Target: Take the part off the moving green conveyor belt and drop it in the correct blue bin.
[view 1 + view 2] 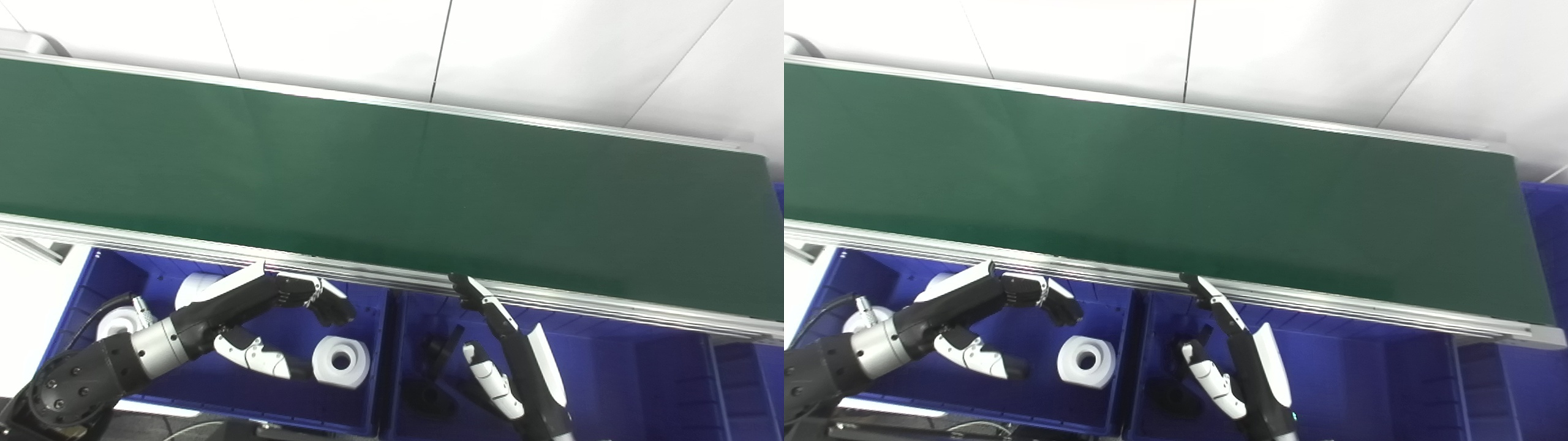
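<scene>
The green conveyor belt (380, 177) runs across the view with no part on it. My left hand (278, 318) hangs open over the left blue bin (361, 404), fingers curved, holding nothing. Just right of its thumb a white ring-shaped part (341, 361) lies in that bin. More white parts (119, 318) lie at the bin's far left. My right hand (499, 349) stands open over the middle blue bin (600, 392), fingertips up near the belt's front rail. Black parts (432, 373) lie in that bin beside it.
The belt's aluminium front rail (392, 278) overhangs the bins' back edges. A third blue bin (750, 386) sits at the right. White wall panels (429, 43) rise behind the belt. A black cable (101, 309) loops by my left forearm.
</scene>
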You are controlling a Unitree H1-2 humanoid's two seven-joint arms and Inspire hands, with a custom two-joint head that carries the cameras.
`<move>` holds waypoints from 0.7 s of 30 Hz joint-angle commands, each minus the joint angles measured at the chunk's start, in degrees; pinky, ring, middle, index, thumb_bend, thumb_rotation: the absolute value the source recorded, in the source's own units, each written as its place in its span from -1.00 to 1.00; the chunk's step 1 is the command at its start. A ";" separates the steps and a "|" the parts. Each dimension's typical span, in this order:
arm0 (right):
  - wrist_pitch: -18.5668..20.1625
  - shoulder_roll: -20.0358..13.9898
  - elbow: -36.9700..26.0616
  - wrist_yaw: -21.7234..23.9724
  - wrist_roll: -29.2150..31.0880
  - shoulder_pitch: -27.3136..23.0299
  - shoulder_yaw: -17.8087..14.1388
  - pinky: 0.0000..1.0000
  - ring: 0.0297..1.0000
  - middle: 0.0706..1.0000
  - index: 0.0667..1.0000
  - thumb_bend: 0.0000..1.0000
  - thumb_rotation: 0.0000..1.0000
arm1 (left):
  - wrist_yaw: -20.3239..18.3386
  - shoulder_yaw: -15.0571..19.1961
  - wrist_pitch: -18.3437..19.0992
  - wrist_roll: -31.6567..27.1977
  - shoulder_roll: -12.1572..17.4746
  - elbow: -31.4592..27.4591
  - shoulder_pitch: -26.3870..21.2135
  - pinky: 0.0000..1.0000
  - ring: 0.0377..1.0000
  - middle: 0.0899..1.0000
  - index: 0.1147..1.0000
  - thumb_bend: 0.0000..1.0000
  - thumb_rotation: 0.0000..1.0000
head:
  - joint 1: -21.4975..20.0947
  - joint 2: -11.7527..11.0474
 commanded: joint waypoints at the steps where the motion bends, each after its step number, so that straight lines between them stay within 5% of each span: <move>1: 1.08 1.46 -2.83 -0.15 -0.44 0.49 0.77 0.62 0.73 0.77 0.73 0.03 1.00 | 0.13 0.49 -2.45 -3.73 -0.46 -0.16 0.14 0.47 0.56 0.60 0.54 -0.15 0.33 | -1.66 0.40; 10: 3.32 2.04 -4.17 0.06 -1.16 1.00 1.79 0.61 0.73 0.78 0.76 0.01 1.00 | -3.45 -0.86 -3.07 -8.58 -1.91 7.75 -3.83 0.97 0.99 0.99 0.94 -0.07 0.45 | -4.97 0.72; 21: 1.09 1.76 -4.19 -2.03 -2.10 3.94 2.13 0.61 0.73 0.78 0.74 0.03 1.00 | -5.09 0.20 -6.20 -6.88 -0.62 11.19 -5.08 1.00 1.00 1.00 1.00 0.02 0.60 | -7.30 -1.01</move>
